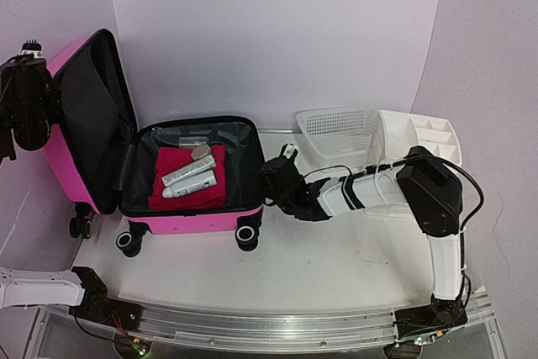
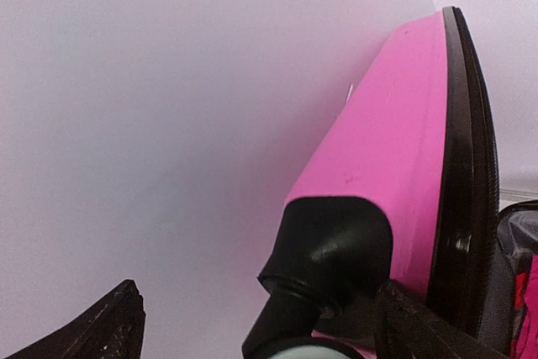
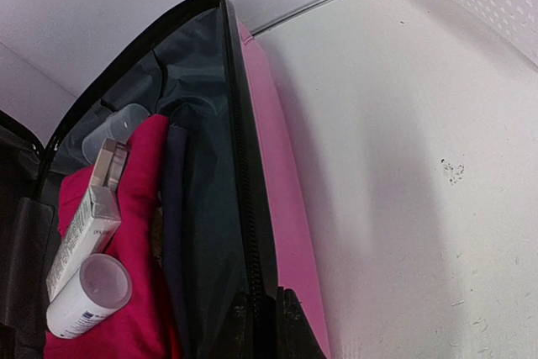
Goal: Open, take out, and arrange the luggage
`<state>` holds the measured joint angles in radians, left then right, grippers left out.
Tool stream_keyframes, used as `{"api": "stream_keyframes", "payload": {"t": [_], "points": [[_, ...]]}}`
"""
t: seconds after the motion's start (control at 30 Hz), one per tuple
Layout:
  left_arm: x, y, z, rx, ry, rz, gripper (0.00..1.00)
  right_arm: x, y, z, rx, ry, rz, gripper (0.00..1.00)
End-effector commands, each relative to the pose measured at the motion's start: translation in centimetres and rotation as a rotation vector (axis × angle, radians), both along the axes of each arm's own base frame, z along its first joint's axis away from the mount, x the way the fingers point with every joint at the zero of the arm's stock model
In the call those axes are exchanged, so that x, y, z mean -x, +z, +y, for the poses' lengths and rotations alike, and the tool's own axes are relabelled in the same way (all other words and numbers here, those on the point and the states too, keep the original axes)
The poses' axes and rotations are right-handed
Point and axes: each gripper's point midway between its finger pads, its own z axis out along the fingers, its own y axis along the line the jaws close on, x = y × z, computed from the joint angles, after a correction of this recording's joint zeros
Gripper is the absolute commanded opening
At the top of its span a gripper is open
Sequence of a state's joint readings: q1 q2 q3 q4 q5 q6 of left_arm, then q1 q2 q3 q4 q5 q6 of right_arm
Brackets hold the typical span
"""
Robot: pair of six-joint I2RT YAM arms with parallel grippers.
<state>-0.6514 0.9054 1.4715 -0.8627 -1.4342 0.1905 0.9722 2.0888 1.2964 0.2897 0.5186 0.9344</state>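
Pink luggage [image 1: 193, 223] lies open; right pincer [image 3: 267, 321] grips its right rim.

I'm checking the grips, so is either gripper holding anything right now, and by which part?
The right gripper pinches the pink suitcase by its black zipper rim on the right side. The left gripper is open, holding nothing.

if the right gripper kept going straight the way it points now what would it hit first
The luggage: the shut right gripper points at the black zipper rim of its lower half, on the side nearest that arm. Its tips look right at the rim; whether they touch I cannot tell.
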Motion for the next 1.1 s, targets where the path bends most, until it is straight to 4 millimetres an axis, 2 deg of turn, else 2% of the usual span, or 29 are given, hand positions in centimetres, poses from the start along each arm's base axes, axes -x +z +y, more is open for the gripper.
{"api": "stream_keyframes", "payload": {"t": [0.0,0.1,0.17,0.33,0.43,0.63,0.8,0.93,1.0,1.07], "points": [[0.1,2.3,-0.3,0.067,-0.089,-0.063,0.99,1.3,1.0,3.5,-0.196,0.071,0.021,0.0],[0.4,3.0,-0.8,0.126,-0.208,-0.1,0.99,1.3,1.0,3.5,-0.2,0.067,0.023,0.0],[0.9,4.1,-1.7,0.23,-0.345,-0.153,0.99,1.3,0.9,3.5,-0.199,0.068,0.025,0.0],[0.5,5.3,-7.5,0.374,-0.733,-0.14,0.98,1.3,0.8,3.5,-0.192,0.068,0.025,0.0],[-0.6,5.0,-10.4,0.412,-0.835,-0.079,0.97,1.4,0.7,3.5,-0.187,0.074,0.031,0.0],[-3.2,2.6,-15.1,0.485,-0.937,0.053,0.98,1.7,0.6,2.9,-0.179,0.065,0.043,0.0],[-5.4,-0.9,-17.4,0.521,-0.913,0.188,0.99,1.8,0.8,2.4,-0.154,0.065,0.037,0.0],[-7.4,-4.2,-17.6,0.5,-0.794,0.333,0.99,1.9,0.4,2.2,-0.138,0.066,0.043,0.0],[-8.1,-5.6,-16.9,0.478,-0.705,0.404,0.99,2.1,0.1,2.1,-0.132,0.066,0.049,0.0],[-8.9,-6.3,-15.9,0.485,-0.644,0.429,0.99,2.1,-0.1,1.9,-0.128,0.064,0.053,0.0]]}}
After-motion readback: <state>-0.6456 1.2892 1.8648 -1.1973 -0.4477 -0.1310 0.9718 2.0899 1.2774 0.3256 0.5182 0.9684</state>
